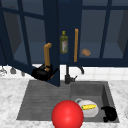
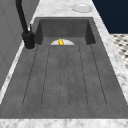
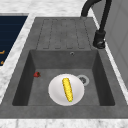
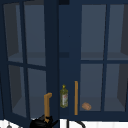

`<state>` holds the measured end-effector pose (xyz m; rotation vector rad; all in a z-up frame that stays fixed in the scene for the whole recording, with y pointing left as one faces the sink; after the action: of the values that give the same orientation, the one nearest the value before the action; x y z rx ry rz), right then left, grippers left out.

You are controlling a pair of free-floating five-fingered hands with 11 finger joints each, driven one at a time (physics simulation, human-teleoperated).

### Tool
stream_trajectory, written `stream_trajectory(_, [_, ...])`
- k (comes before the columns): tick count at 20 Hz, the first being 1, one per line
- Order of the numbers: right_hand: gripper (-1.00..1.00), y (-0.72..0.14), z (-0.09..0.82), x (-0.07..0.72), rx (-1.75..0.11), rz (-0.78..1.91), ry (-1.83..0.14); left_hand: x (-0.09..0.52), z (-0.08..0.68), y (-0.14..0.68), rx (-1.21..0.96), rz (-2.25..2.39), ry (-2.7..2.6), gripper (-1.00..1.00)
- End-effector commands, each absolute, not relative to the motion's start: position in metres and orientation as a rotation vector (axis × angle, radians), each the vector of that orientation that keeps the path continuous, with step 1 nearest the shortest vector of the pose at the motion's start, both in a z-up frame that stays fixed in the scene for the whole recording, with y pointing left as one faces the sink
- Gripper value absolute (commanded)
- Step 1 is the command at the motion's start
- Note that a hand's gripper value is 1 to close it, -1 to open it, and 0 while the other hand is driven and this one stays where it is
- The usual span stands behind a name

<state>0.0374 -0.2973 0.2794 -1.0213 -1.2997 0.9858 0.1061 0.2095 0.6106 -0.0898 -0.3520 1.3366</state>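
Note:
My left hand (image 1: 43, 73) is curled round the lower end of the wooden handle (image 1: 47, 55) of the left cabinet door (image 1: 51, 37), which stands swung out over the sink. The same hand (image 4: 41, 122) and handle (image 4: 47, 103) show at the bottom of the upper view. My right hand (image 1: 109, 113) hangs idle by the front right corner of the basin (image 1: 106, 92). In the basin lies a white plate (image 1: 88, 111) with a yellow corn cob (image 1: 89, 107) on it. A big red ball (image 1: 67, 115) sits at the front, left of the plate.
An olive oil bottle (image 1: 63, 42) and a brown bun (image 1: 86, 52) stand on the cabinet shelf. The right door, with its handle (image 1: 76, 45), is closed. A black faucet (image 1: 67, 76) rises behind the sink. A small plate (image 2: 81, 7) lies on the counter's right.

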Motion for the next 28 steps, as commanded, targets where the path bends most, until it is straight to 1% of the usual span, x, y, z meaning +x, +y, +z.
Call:
stream_trajectory(1, [0.0,-0.297,0.279,0.037,-1.021,0.986,-1.3,0.075,0.587,0.232,-0.106,1.347,-0.338,1.0])
stream_trajectory(14, [0.0,-0.297,0.279,0.037,-1.021,0.986,-1.3,0.022,0.571,0.298,-0.259,1.16,-0.384,1.0])
stream_trajectory(28, [0.0,-0.297,0.279,0.037,-1.021,0.986,-1.3,-0.014,0.562,0.369,-0.375,0.997,-0.353,1.0])
